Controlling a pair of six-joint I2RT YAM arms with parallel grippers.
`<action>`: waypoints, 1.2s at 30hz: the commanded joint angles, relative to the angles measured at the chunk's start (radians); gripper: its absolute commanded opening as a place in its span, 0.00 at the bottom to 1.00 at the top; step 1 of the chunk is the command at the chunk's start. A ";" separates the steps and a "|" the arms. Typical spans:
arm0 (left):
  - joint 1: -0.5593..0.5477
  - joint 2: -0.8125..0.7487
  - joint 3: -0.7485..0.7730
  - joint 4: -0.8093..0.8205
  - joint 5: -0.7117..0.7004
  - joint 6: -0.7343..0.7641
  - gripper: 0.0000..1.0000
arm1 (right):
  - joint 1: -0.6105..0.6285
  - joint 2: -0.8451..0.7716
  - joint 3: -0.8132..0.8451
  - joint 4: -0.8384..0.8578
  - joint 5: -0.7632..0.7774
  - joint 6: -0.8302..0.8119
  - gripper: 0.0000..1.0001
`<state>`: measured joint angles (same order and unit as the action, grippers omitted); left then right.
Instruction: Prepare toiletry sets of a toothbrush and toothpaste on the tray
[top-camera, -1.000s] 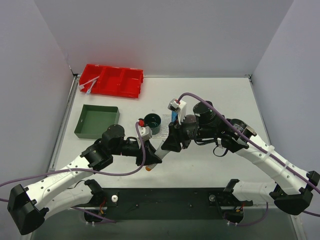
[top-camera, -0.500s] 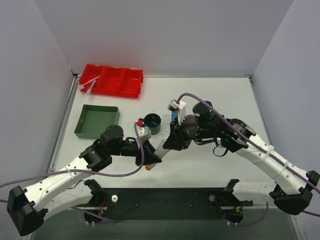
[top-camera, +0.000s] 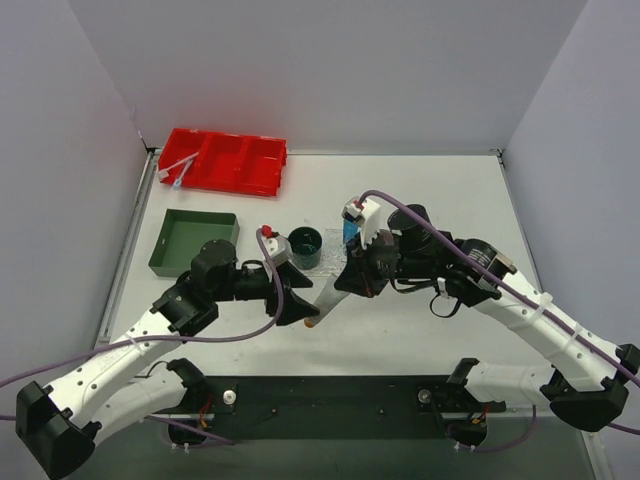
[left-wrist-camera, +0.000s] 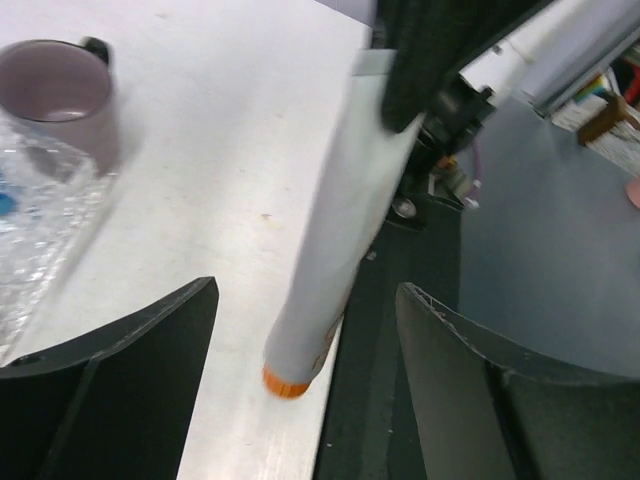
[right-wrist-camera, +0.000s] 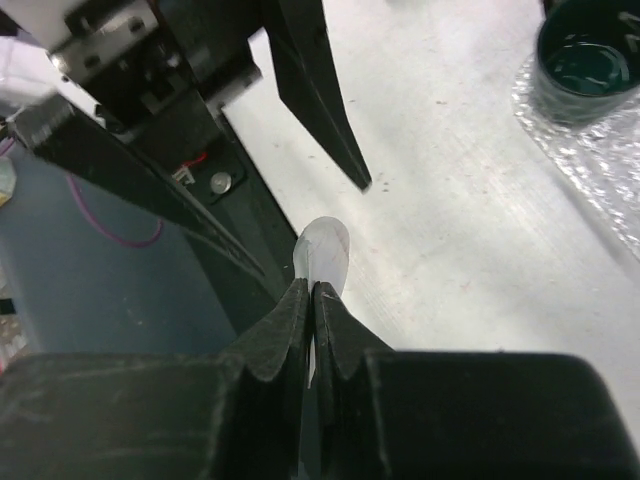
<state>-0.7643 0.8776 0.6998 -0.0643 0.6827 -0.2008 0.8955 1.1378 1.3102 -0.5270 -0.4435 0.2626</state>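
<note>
Right claw (right-wrist-camera: 310, 292): pinched shut on the flat end of the white toothpaste (left-wrist-camera: 330, 250), its orange cap (left-wrist-camera: 285, 380) hanging down.
Left claw (left-wrist-camera: 305, 290): wide open, fingers either side of the tube, gripping nothing.
Place: middle of the bench (top-camera: 430, 190), just nearside of the clear tray (top-camera: 328, 260).
Our advice: we back the left claw away, then lower the tube onto bare tray, clear of the mug (top-camera: 304, 243).

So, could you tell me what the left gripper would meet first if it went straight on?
Probably the white toothpaste, hanging just ahead of the left gripper, in line with its open jaws and pinched by the right gripper; depth is hard to judge.
</note>
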 joint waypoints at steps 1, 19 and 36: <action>0.162 -0.023 0.073 0.026 0.032 -0.020 0.83 | -0.007 -0.052 0.073 -0.036 0.150 -0.043 0.00; 0.477 0.103 0.195 -0.011 -0.507 -0.060 0.82 | -0.044 0.269 0.351 -0.120 0.537 -0.163 0.00; 0.519 0.095 0.196 -0.042 -0.555 0.009 0.81 | -0.112 0.422 0.342 0.110 0.597 -0.224 0.00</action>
<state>-0.2584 0.9867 0.8768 -0.1150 0.1337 -0.2100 0.7963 1.5562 1.6310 -0.5133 0.1066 0.0711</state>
